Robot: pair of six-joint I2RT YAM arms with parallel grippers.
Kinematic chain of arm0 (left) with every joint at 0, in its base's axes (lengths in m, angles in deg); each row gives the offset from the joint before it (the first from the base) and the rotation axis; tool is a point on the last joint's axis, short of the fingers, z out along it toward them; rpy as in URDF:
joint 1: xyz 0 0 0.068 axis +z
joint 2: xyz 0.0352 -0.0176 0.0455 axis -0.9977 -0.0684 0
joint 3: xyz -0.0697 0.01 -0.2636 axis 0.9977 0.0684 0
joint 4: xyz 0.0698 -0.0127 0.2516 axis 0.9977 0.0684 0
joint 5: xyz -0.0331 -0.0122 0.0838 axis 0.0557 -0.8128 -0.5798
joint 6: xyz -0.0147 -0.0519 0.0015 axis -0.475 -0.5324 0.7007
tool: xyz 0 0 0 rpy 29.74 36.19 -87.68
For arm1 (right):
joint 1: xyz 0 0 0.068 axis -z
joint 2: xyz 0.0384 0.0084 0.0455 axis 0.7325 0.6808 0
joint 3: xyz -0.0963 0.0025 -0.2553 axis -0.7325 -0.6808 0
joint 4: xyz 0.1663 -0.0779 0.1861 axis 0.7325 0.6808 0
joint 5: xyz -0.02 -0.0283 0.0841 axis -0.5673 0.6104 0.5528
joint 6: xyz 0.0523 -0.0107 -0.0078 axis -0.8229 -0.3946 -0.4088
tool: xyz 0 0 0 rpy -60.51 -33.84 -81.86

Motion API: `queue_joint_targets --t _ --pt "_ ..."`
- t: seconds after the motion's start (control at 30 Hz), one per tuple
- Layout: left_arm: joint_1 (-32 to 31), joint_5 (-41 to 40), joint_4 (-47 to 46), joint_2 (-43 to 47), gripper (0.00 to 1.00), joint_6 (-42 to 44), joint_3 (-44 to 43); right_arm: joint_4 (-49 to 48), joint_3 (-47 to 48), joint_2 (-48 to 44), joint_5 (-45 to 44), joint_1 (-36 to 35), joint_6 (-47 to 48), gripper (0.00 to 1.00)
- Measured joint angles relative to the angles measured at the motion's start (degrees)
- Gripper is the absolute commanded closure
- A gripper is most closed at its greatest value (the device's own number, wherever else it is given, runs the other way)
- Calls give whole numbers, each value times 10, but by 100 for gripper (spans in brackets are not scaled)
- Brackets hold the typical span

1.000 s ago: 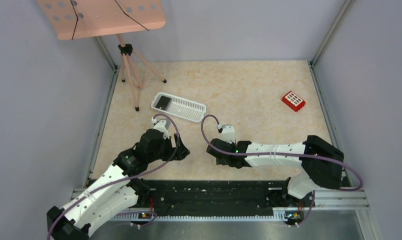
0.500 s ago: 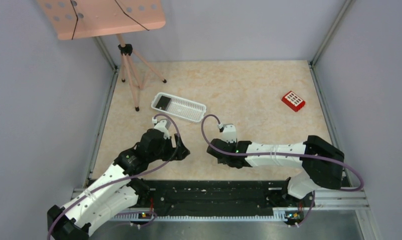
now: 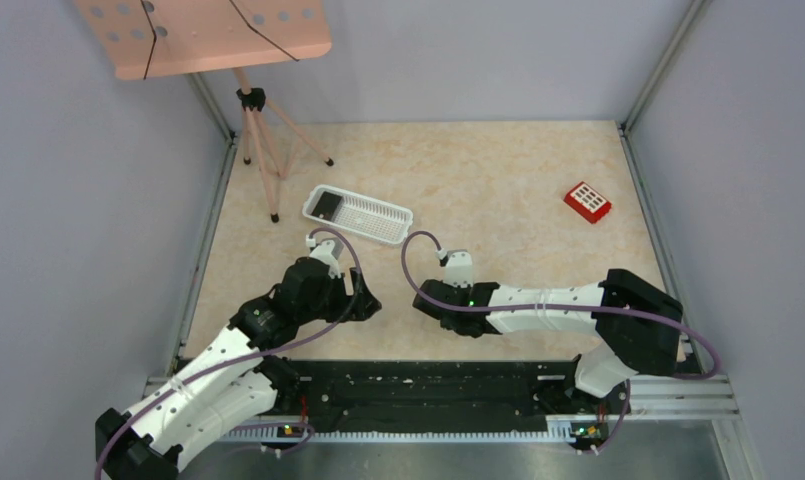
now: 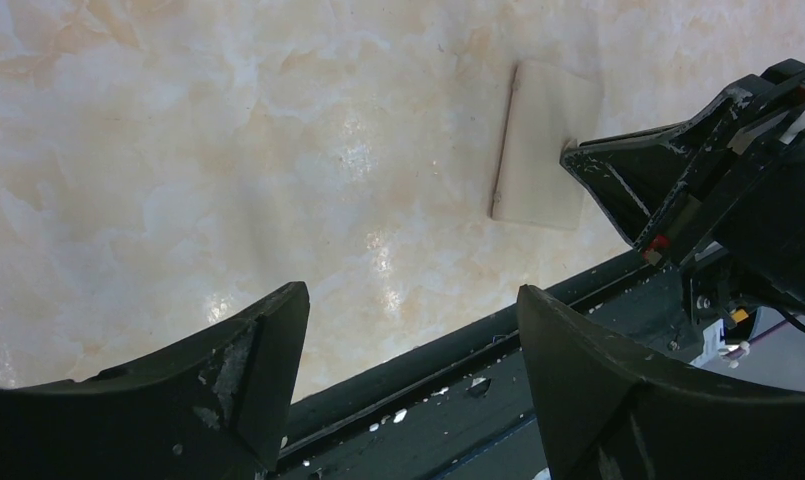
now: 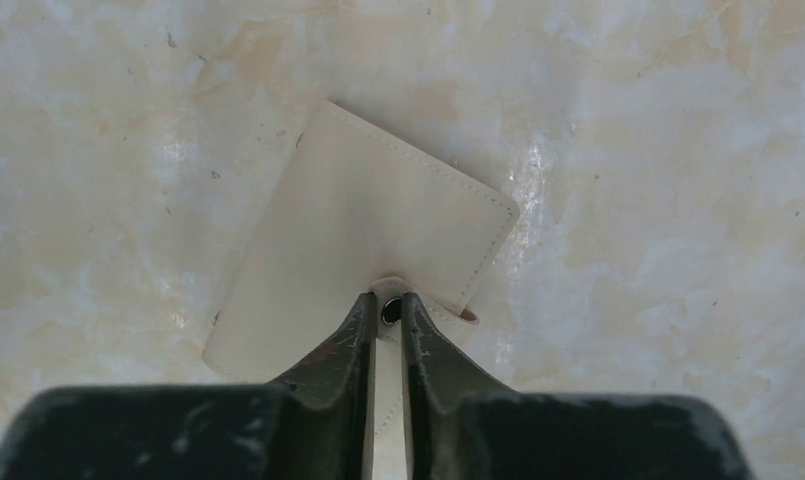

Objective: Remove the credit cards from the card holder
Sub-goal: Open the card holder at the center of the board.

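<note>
Marbled beige tabletop (image 3: 518,170) boxed in by grey walls, with a pink music stand (image 3: 208,35) at the upper left of the overhead. The card holder (image 5: 358,230) is pale cream and folded shut. It lies flat mid-frame in the right wrist view, low in the overhead between the two arms. The right gripper (image 5: 385,305) is pinched nearly together on its little snap tab (image 5: 440,303). The left gripper (image 4: 413,300) hangs wide apart nearby, holding nothing. Imo the trick is to peel that tab up slowly so the snap pops without dragging the whole card holder, ideally with the left pinning the body down. Versus a second ago, the right arm has slid slightly left in the overhead, and the left barely moved.
</note>
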Motion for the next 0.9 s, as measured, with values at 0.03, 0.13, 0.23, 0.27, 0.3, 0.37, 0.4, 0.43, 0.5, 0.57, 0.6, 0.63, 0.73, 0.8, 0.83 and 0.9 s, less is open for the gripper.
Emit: queue_joint_targets --t 0.03,0.13,0.23,0.27,0.3,0.37,0.4,0.43,0.5,0.57,0.6,0.63,0.73,0.8,0.83,0.9 --pt "0 1 0 0 19 0 0 0 0 0 0 0 1 100" --pt "0 4 -1 0 20 -3 0 0 -1 0 -3 0 2 100" --pt "0 10 -5 -5 21 -6 0 -18 -13 -7 -4 0 10 100" --pt "0 12 -8 -6 21 -8 2 -31 -22 -15 -2 0 17 100" --pt "0 15 -12 -8 21 -9 4 -44 -32 -22 0 0 23 100" --pt "0 22 -19 -12 23 -11 9 -75 -54 -41 9 0 40 100" --pt "0 26 -24 -16 23 -13 12 -94 -67 -52 19 0 50 100" --pt "0 30 -27 -20 24 -14 15 -110 -79 -63 29 0 59 100" --pt "0 39 -36 -31 24 -19 21 -143 -104 -88 48 0 78 100" --pt "0 47 -42 -40 25 -23 26 -170 -125 -115 64 0 98 100" --pt "0 52 -47 -43 25 -24 29 -182 -136 -131 71 0 110 100" --pt "0 57 -52 -46 25 -26 32 -189 -141 -142 75 0 119 100" --pt "0 70 -68 -54 25 -32 39 -210 -155 -171 82 0 141 100" --pt "0 78 -77 -61 25 -37 41 -219 -166 -195 85 0 152 100" --pt "0 82 -81 -66 25 -38 41 -224 -172 -209 87 0 156 100" --pt "0 90 -90 -76 23 -39 41 -232 -181 -234 93 0 163 100"
